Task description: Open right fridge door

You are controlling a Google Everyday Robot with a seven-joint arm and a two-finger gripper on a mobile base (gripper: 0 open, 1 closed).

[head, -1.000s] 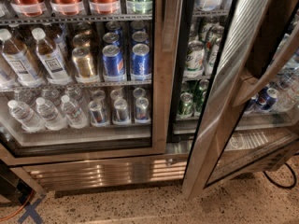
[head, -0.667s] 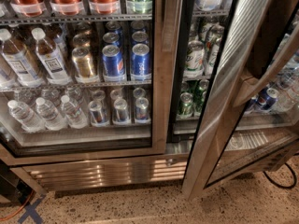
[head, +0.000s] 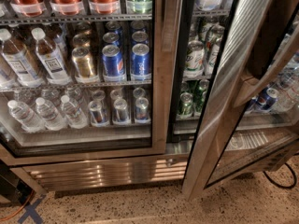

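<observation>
The right fridge door (head: 233,78) stands swung open toward me, its wide brushed-steel frame running diagonally from the top right down to the floor. Its bar handle (head: 268,71) slants across the glass, and blue cans (head: 265,98) show through the pane. In the open gap, green-and-white cans (head: 195,57) stand on the shelves inside. My gripper is not in view in this frame.
The left steel-framed glass door (head: 161,69) is closed over water bottles (head: 42,113) and cans. A steel grille (head: 107,171) runs along the fridge base. A black cable (head: 280,181) lies on the floor at the right. Blue tape (head: 30,211) marks the floor at the lower left.
</observation>
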